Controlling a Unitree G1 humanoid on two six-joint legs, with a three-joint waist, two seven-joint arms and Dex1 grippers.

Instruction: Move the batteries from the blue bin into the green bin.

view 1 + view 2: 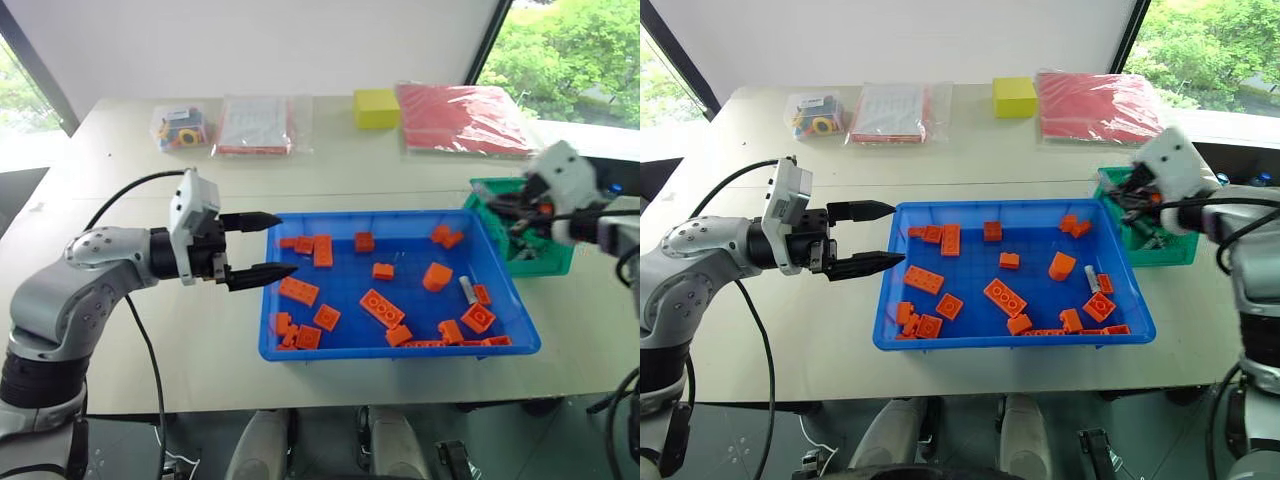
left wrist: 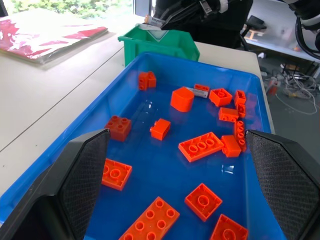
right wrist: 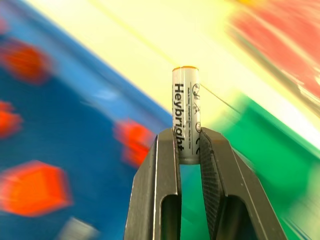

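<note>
Between the right pincer's [image 3: 189, 150] two black fingers sits one battery [image 3: 186, 112], clamped tight near its lower end, so most of its length stands free past the fingertips. Long axis runs in line with the fingers. Casing is smooth, silver-grey, printed lettering down the side, orange ring at the far cap.

Green bin [image 1: 1160, 248] lies directly beneath and just ahead of this pincer [image 1: 1132, 205]; the head views put the pincer over the bin's near rim, at the blue bin's [image 1: 890, 335] far right corner. Judgement: the drop turns on the battery tip being over the green opening, not over the blue rim beside it.

One more battery [image 1: 466, 290] lies flat among the orange bricks [image 1: 381, 308] in the blue bin, back and to the left of the right pincer, which is the nearer.

Left pincer [image 1: 262, 247] is spread wide, empty, level, at the blue bin's opposite end.

Bins: glossy moulded plastic. Bricks: studded, hard-edged. Table [image 1: 120, 190]: matte, pale.
</note>
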